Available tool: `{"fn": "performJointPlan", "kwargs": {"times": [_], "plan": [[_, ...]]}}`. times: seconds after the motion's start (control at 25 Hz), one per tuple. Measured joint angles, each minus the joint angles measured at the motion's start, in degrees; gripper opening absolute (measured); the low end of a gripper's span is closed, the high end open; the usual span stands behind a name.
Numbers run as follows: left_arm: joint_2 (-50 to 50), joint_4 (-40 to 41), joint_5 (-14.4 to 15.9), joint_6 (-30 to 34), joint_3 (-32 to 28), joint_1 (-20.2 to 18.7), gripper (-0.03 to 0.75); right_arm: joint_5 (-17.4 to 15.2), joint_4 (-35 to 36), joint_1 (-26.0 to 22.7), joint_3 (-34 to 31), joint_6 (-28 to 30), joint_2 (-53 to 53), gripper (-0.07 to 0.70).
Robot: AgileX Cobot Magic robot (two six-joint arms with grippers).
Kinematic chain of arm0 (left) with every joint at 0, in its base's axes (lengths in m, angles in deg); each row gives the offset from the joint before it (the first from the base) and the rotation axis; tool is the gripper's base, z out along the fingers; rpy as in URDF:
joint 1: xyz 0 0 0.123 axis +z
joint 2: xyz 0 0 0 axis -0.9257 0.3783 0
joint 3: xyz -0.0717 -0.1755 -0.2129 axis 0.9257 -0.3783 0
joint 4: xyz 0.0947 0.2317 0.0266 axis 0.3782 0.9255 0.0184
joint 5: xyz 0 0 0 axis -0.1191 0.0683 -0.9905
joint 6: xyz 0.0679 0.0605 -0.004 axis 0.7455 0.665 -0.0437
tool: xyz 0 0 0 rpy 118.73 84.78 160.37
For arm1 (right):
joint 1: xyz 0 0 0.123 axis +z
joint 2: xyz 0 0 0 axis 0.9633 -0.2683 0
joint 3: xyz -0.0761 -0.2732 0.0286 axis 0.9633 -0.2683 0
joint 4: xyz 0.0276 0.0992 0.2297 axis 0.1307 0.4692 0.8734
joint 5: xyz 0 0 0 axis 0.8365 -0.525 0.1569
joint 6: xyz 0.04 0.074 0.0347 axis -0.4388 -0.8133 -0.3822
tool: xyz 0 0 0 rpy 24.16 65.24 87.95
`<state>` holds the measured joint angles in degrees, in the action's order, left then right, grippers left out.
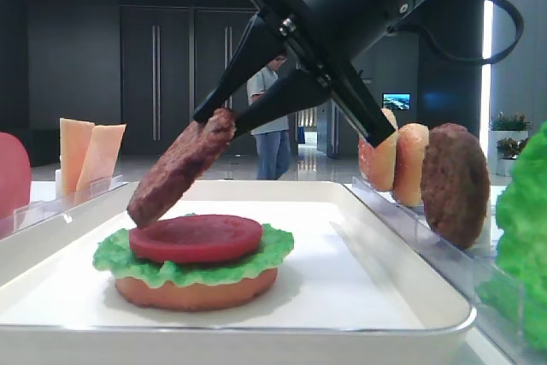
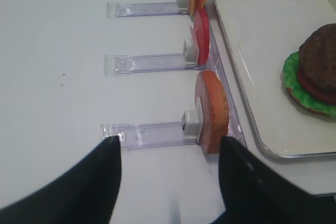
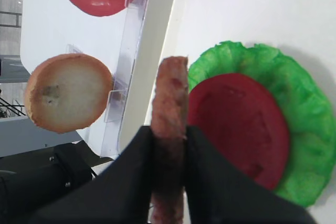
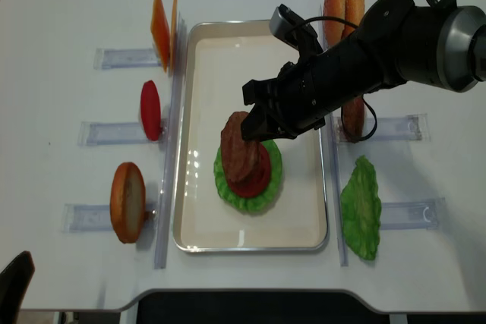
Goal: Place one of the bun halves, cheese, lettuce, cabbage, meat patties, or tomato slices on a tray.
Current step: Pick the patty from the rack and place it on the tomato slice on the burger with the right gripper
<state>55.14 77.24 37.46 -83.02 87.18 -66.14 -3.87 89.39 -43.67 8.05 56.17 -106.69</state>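
My right gripper (image 1: pixel 220 122) is shut on a dark brown meat patty (image 1: pixel 179 168), pinching one end of it. The patty (image 3: pixel 169 98) hangs tilted over a stack on the white tray (image 4: pixel 197 218). That stack is a bun half (image 1: pixel 197 290), ruffled lettuce (image 1: pixel 115 254) and a red tomato slice (image 1: pixel 197 238). The patty's low end is close above the tomato's left edge; I cannot tell whether it touches. My left gripper (image 2: pixel 169 142) is open over bare table left of the tray, with nothing between its fingers.
Clear racks flank the tray. On the left stand cheese (image 4: pixel 161 20), a tomato slice (image 4: pixel 150 110) and a bun half (image 4: pixel 127 201). On the right stand bun halves (image 4: pixel 342 1), a second patty (image 4: pixel 351 115) and lettuce (image 4: pixel 361 206).
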Motion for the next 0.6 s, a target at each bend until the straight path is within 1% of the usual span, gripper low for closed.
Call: {"fn": "performJointPlan", "kwargs": {"times": [0.24,0.6], "plan": [[0.0,0.0,0.0,0.0,0.0,0.0,0.454,-1.16,0.06,0.0,0.0,0.12,-1.44,0.127],[0.0,0.0,0.0,0.0,0.0,0.0,0.454,-1.46,0.86,-0.11,0.0,0.17,-1.91,0.127]]}}
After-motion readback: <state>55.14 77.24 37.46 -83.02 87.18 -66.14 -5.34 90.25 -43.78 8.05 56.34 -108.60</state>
